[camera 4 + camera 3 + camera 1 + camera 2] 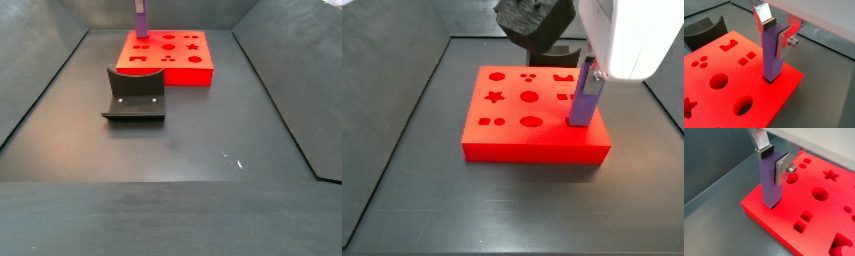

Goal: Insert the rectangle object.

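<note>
The end effector [775, 159] grips the upper part of the purple rectangle object [770, 183] between its silver fingers [783, 168]. The bar stands upright, its lower end just above a slot near the corner of the red block [811, 218]. Star, round and square holes dot the block's top. Grey tabletop [714, 183] lies alongside.

Hand [777, 31] over red block [529, 140] corner, purple bar [773, 55] between fingers; dark curved block [135, 96] well apart.
</note>
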